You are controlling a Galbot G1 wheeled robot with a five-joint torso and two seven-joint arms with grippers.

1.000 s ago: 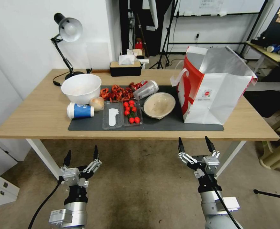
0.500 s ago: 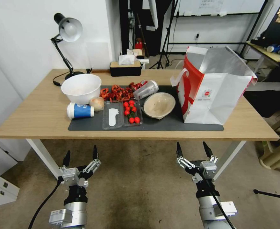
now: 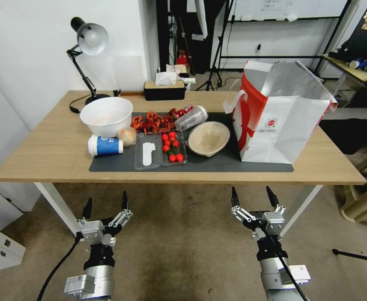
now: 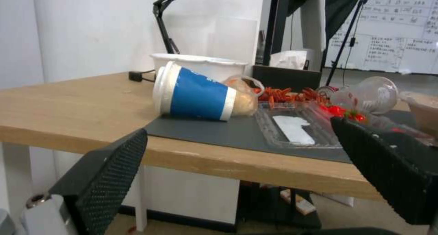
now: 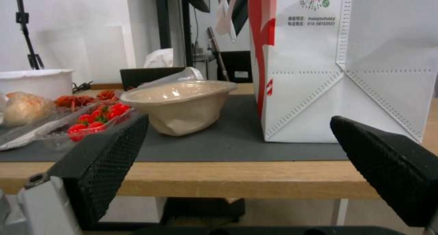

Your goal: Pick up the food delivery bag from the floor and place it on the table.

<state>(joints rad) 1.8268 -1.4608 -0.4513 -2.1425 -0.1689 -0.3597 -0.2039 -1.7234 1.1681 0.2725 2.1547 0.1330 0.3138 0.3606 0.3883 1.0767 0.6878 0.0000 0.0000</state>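
Bag look: the food delivery bag (image 3: pixel 281 121) is seen as a large boxy white bag with a red side panel, a white strap handle on that side, a small round red logo on the white face and silver foil lining inside the open mouth.
Bag place: it is stood on the table (image 3: pixel 45 150), at the right end, its base partly on the dark grey mat (image 3: pixel 216 164) and partly on bare wood, just beside a tan bowl (image 3: pixel 208 138).
Bag direction: it is set upright with the mouth turned up; the red side is turned toward the bowl, the logo face toward the robot. Its long axis is taken to run upward, the height being greater than the width.
Bag from the right wrist: the lower white face (image 5: pixel 347 74) is seen with stitched folds; the top is cut off by the frame edge.
Hard to make out: the small print under the logo cannot be read, and the far side of the bag is hidden.
Left gripper (image 3: pixel 106 202): held low over the floor (image 3: pixel 183 251), before the table's front edge, fingers spread wide, nothing held.
Right gripper (image 3: pixel 252 195): held low before the table edge, near the bag's end, fingers spread wide, nothing held.
Other things on the mat: a white bowl (image 3: pixel 106 115), a tipped blue cup (image 3: pixel 105 145), a tray of tomatoes (image 3: pixel 172 147).
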